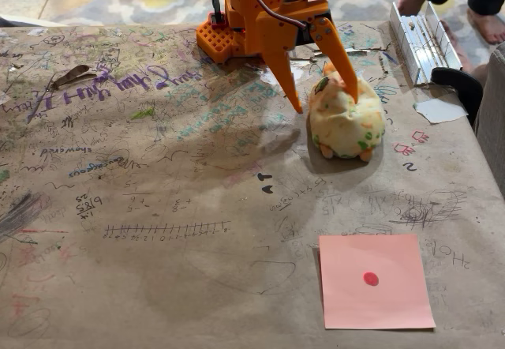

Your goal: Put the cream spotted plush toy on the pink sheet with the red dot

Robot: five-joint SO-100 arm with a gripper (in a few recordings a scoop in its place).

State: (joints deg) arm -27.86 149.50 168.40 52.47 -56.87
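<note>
The plush is sitting on the scribbled table, well apart from the pink sheet nearer the camera; the orange gripper is closing, one finger pressing its top, the other beside it, gripping nothing; closing this off-centre risks the soft toy squirting sideways.

On the scribbled table: one cream spotted plush toy, one pink sheet with the red dot near the front edge, one white paper scrap at the right edge.
</note>
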